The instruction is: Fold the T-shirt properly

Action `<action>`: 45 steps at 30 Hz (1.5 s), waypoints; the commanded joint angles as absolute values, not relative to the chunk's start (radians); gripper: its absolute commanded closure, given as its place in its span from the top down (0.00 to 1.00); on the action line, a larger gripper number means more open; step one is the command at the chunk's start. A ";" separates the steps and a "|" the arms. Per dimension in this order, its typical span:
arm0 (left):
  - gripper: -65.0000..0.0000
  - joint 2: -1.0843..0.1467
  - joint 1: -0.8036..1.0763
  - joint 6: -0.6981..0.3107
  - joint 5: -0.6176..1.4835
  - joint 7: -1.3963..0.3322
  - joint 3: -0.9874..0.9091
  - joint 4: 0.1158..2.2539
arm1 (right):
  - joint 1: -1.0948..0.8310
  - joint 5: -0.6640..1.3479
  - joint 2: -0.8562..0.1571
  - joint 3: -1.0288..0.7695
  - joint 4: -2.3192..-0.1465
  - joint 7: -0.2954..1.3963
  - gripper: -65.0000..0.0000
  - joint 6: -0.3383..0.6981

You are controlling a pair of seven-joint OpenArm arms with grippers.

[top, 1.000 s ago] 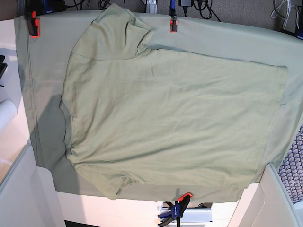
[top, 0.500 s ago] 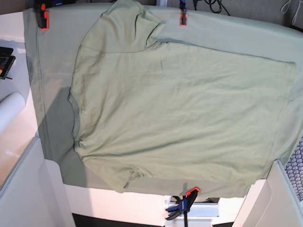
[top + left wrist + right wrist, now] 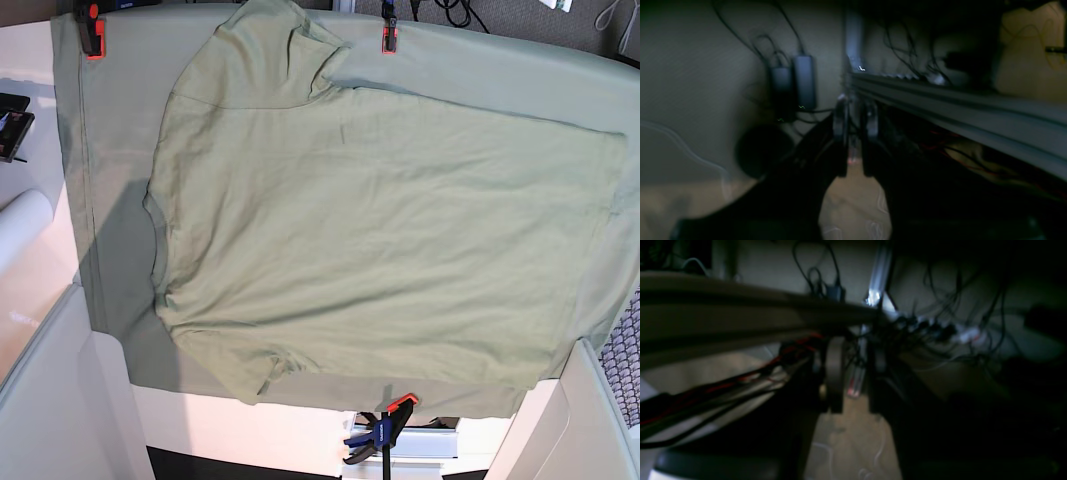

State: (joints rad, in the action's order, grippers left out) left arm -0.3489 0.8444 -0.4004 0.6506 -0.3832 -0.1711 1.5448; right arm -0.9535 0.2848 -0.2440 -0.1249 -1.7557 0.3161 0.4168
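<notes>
1. L gripper [image 3: 855,120], R gripper [image 3: 856,363]: jaws slightly apart, empty, off the worktop [image 3: 115,235] edge.
2. T-shirt [image 3: 380,240] flat on worktop; long axis runs L–R. Near sleeve [image 3: 255,60] + collar [image 3: 155,245] prob. nearer R arm; hem [image 3: 610,215], L.

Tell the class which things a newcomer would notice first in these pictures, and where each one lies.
The pale green T-shirt comes first, spread across the middle of the base view, its neck towards the left. Next, a red-tipped clamp stands out at the near edge of the grey-green tablecloth, and two more red tips show along the far edge.
</notes>
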 commanded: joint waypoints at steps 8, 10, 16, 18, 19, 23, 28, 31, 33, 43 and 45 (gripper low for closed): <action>0.10 -0.383 0.953 -0.414 0.790 -0.546 -0.360 1.824 | -0.983 0.458 -0.234 -0.236 -2.042 0.379 0.18 0.426; 0.10 -0.386 0.953 -0.416 0.812 -0.596 -0.406 1.864 | -0.961 0.498 -0.207 -0.282 -2.085 0.400 0.28 0.425; 0.10 -0.437 0.953 -0.416 0.812 -0.611 -0.488 1.917 | -0.838 0.534 -0.113 -0.380 -2.083 0.495 0.53 0.305; 0.10 -0.463 0.953 -0.416 0.812 -0.610 -0.500 1.917 | -0.791 0.527 -0.093 -0.387 -2.060 0.498 0.53 0.286; 0.10 -0.476 0.953 -0.416 0.812 -0.610 -0.500 1.917 | -0.771 0.528 -0.086 -0.386 -2.045 0.500 0.53 0.284; 0.10 -0.512 0.953 -0.416 0.806 -0.610 -0.500 1.917 | -0.698 0.532 -0.054 -0.380 -1.956 0.510 0.53 0.284; 0.15 -0.548 0.953 -0.416 0.795 -0.610 -0.500 1.917 | -0.637 0.573 -0.007 -0.368 -1.861 0.561 0.53 0.288; 0.22 -0.561 0.950 -0.416 0.787 -0.602 -0.500 1.917 | -0.638 0.584 0.016 -0.331 -1.855 0.562 0.53 0.309; 0.23 -0.566 0.950 -0.416 0.773 -0.587 -0.500 1.917 | -0.638 0.583 0.024 -0.294 -1.855 0.562 0.53 0.315; 0.24 -0.606 0.897 -0.415 0.750 -0.580 -0.523 1.917 | -0.638 0.511 0.094 -0.168 -1.853 0.542 0.53 0.314; 0.30 -0.624 0.872 -0.409 0.750 -0.580 -0.553 1.917 | -0.638 0.505 0.098 -0.169 -1.853 0.537 0.53 0.314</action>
State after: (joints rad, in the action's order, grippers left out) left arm -0.6071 0.8692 -0.4088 0.7437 -0.6025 -0.5385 1.9038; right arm -0.6312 0.5037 0.0975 -0.1707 -1.8462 0.5308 0.3073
